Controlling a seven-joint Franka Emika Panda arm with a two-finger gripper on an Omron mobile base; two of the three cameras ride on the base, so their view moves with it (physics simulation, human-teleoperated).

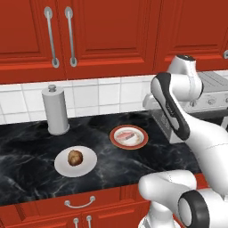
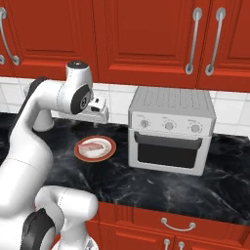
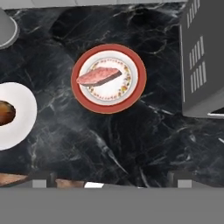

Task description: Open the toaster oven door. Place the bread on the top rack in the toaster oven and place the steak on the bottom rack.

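Note:
The toaster oven point(image 2: 171, 128) stands at the right of the black counter, and its door point(image 2: 168, 152) with the dark glass is shut, so the top rack and the bottom rack are hidden. The pink steak point(image 3: 98, 75) point(image 1: 128, 136) point(image 2: 93, 145) lies on a red-rimmed plate point(image 3: 77, 81). Left of it the brown bread point(image 1: 75, 157) point(image 3: 5, 113) sits on a white plate point(image 1: 87, 167). My gripper point(image 2: 100, 117) point(image 3: 111, 183) hangs open and empty above the counter, over the steak plate and left of the oven.
A grey cylindrical canister point(image 1: 55, 110) stands by the tiled wall behind the bread plate. Red cabinets hang above. The oven's vented side point(image 3: 203, 57) is close on the right of the hand. Bare counter point(image 2: 122, 178) lies in front of the oven.

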